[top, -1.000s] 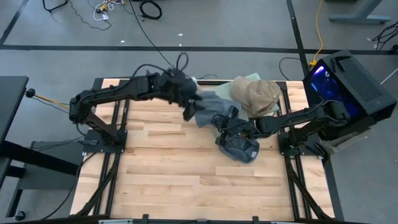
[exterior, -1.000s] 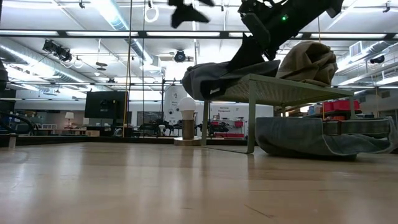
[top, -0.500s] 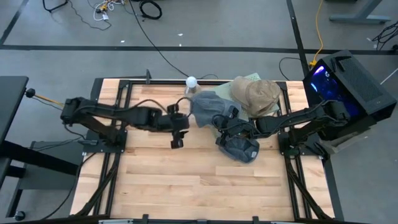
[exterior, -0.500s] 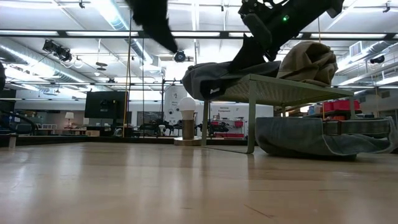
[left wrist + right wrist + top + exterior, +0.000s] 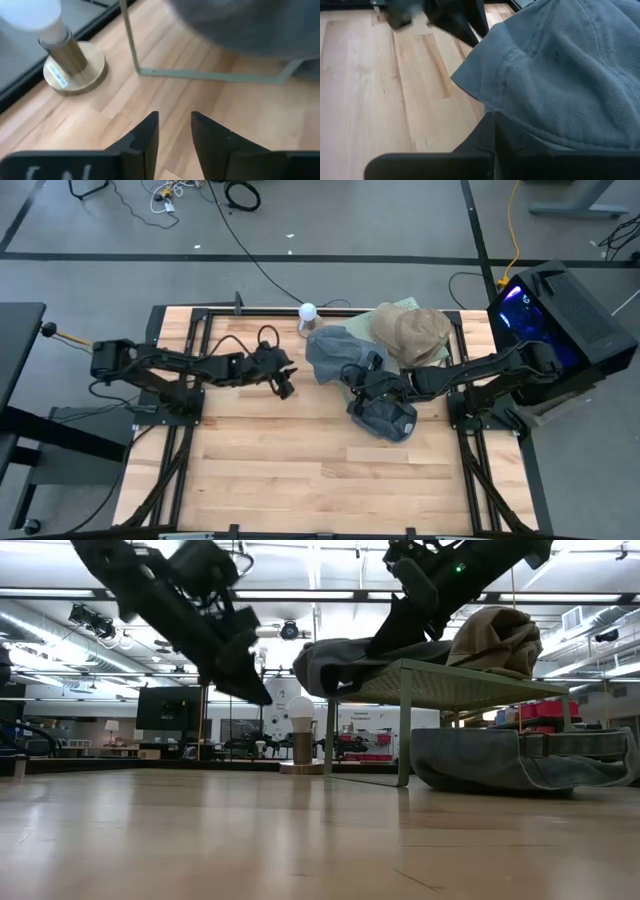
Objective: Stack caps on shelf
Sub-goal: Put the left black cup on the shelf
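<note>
Two caps on the shelf [image 5: 470, 682]: blue-grey cap [image 5: 335, 352] and tan cap [image 5: 412, 332]; third, blue cap [image 5: 388, 418], on tabletop [image 5: 300, 460] below. Lamp [image 5: 307, 313] beside shelf. Left end effector [image 5: 286, 388] empty, slightly parted. Right end effector [image 5: 362, 385] clenched at blue-grey cap's edge.

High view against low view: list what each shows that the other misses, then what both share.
Only the high view shows the black box with blue light and the right arm's base. Only the low view shows the shelf's legs and the room behind. Both show the tan cap and a blue-grey cap on the shelf, another cap on the table, the lamp and the left gripper.
</note>
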